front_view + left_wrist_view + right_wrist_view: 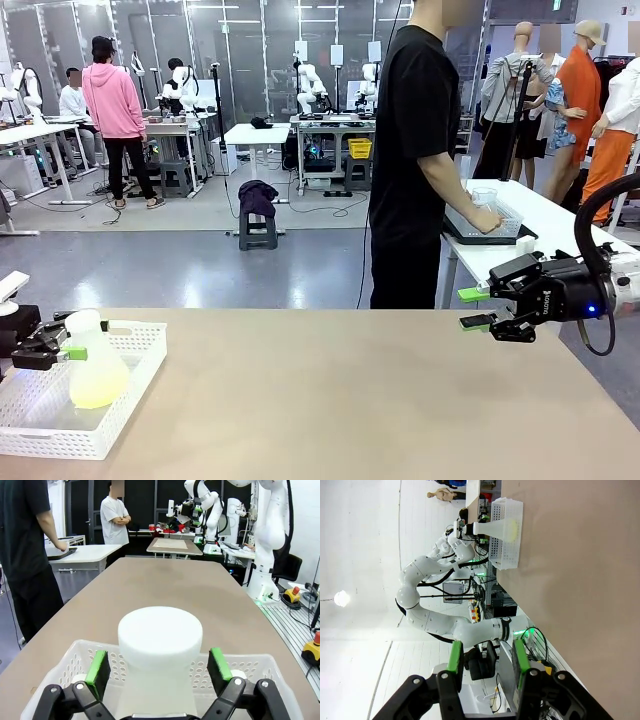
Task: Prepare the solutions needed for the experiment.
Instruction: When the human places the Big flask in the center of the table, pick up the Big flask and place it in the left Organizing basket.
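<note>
A frosted conical flask (90, 365) stands in a white perforated basket (135, 375) at the table's left front. The solutions (98, 390) are a shallow pale yellow layer in its bottom. My left gripper (70, 346) is open around the flask's neck. In the left wrist view the white neck (160, 650) sits between the green pads (98, 667), with a small gap on each side of my left gripper (159, 666). My right gripper (478, 308) hovers open over the table's right side, holding nothing. In the right wrist view the right gripper (486, 660) looks across at the distant flask (502, 527).
A person in black (415, 150) stands beyond the table's far edge, turned toward a side table (560, 235), one hand on a tray of clear containers (487, 218). The brown tabletop (340, 400) stretches between basket and right gripper.
</note>
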`<action>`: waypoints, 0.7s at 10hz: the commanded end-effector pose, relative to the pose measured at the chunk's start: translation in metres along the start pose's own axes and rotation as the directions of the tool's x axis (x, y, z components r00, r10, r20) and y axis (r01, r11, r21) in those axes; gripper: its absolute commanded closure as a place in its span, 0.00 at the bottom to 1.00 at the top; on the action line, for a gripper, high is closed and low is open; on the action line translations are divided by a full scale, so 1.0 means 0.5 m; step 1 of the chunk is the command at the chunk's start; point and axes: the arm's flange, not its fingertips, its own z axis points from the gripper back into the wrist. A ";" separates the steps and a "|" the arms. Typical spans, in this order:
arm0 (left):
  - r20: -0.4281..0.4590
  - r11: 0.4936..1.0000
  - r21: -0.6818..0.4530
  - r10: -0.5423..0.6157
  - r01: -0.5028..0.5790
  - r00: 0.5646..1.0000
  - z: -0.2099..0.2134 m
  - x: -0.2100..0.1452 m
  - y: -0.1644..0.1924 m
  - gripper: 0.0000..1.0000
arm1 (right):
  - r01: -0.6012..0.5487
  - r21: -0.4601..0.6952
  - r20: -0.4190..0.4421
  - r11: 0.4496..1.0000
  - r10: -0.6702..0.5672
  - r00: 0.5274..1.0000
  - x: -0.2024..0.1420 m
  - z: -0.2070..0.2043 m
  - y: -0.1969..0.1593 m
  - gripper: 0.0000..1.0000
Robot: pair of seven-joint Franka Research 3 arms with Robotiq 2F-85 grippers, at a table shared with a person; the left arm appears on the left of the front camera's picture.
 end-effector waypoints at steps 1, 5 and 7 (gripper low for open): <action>-0.001 1.000 -0.002 -0.005 0.005 1.000 -0.002 0.003 0.001 0.00 | -0.013 0.001 -0.001 1.000 0.013 1.000 -0.002 -0.001 0.001 0.50; 0.005 0.999 0.033 -0.009 0.009 1.000 0.049 0.022 -0.013 0.00 | -0.013 0.001 -0.001 1.000 0.013 1.000 -0.002 -0.001 0.001 0.50; 0.001 0.996 0.085 0.006 -0.006 1.000 0.126 0.035 -0.038 0.00 | -0.013 0.001 -0.001 1.000 0.013 1.000 -0.002 -0.001 0.001 0.50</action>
